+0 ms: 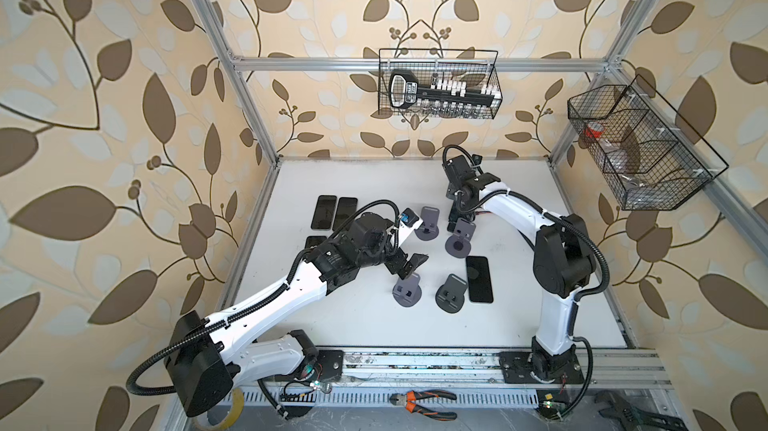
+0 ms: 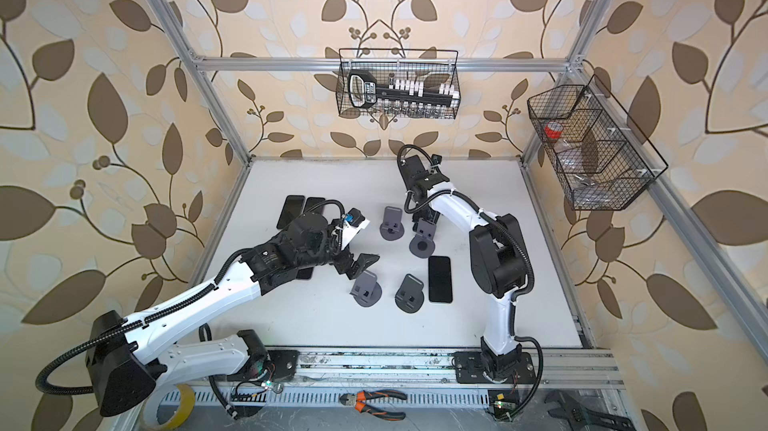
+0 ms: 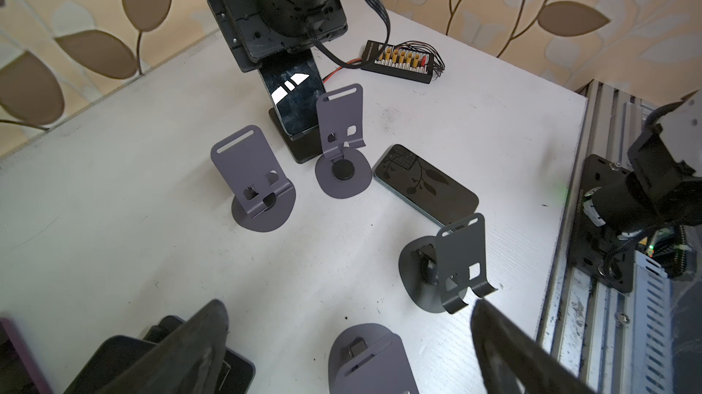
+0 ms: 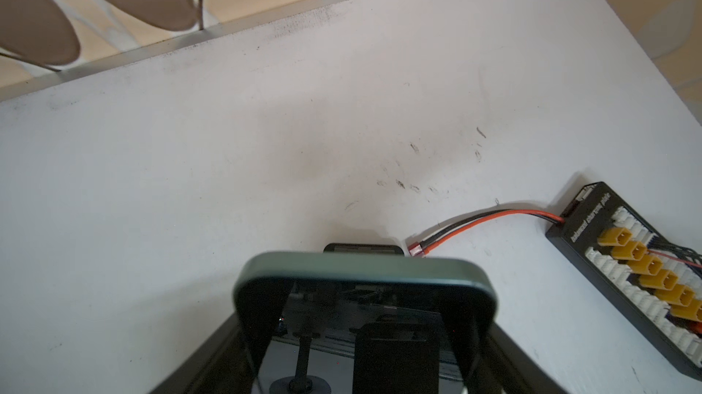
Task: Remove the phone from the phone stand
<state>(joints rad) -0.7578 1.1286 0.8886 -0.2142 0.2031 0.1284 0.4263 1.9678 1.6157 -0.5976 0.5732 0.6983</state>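
R pincer (image 4: 364, 335) flanks phone (image 4: 357, 264) side edges on blk stand (image 3: 304, 149), I can't tell if clamped; open table (image 4: 266, 126) beyond top edge.

Robot lab test cell: aluminium frame (image 1: 332, 64), wallpaper panels (image 1: 104, 117), wire basket (image 1: 436, 111), pliers (image 1: 422, 402) and tape roll (image 1: 224, 412) beside base rail (image 1: 415, 360)

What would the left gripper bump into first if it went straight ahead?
Most likely the empty grey stand just ahead, between the left gripper's open fingers in its wrist view. Depth is unclear, so it may pass over it and reach the table.
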